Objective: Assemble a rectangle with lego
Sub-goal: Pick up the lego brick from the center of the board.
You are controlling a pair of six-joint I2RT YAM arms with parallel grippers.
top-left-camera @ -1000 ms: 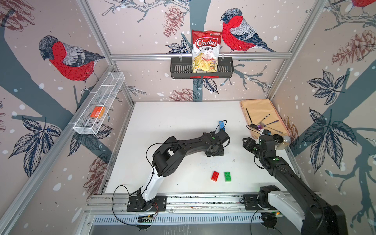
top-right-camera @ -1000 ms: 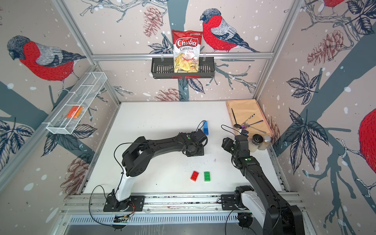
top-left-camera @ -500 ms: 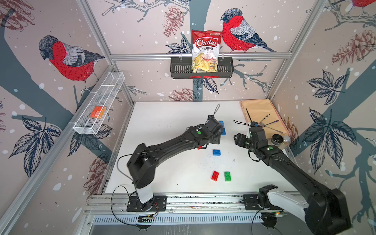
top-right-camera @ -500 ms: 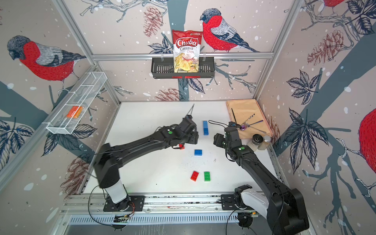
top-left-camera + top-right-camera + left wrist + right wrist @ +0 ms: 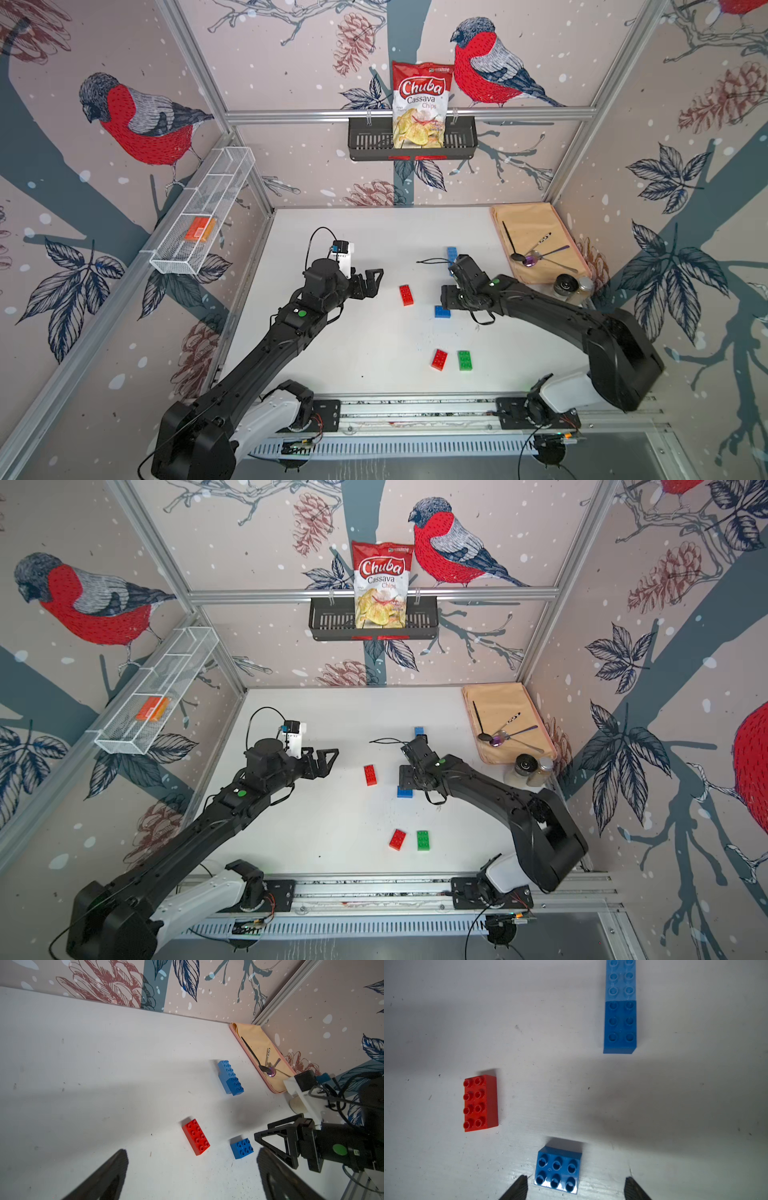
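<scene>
Several lego bricks lie on the white table in both top views. A red brick [image 5: 406,295] [image 5: 196,1136] lies mid-table. Right of it is a small dark blue brick [image 5: 442,311] [image 5: 558,1169]. Behind these, a light blue and a darker blue brick [image 5: 452,253] [image 5: 619,1012] sit joined end to end, partly hidden by my right arm. Another red brick [image 5: 439,359] and a green brick [image 5: 465,360] lie near the front. My left gripper [image 5: 372,284] [image 5: 192,1158] is open and empty, left of the red brick. My right gripper [image 5: 449,297] [image 5: 576,1177] hangs open over the small blue brick, its fingers not closed on it.
A tan mat [image 5: 536,220] with spoons lies at the back right, and two small jars [image 5: 575,286] stand in front of it. A wire basket [image 5: 208,208] holding a flat orange piece hangs on the left wall. A black rack [image 5: 365,141] with a chips bag hangs on the back wall.
My left gripper opened wide and drew back to the left, leaving the red brick on the table. My right gripper moved in from the right to above the small blue brick and opened further.
</scene>
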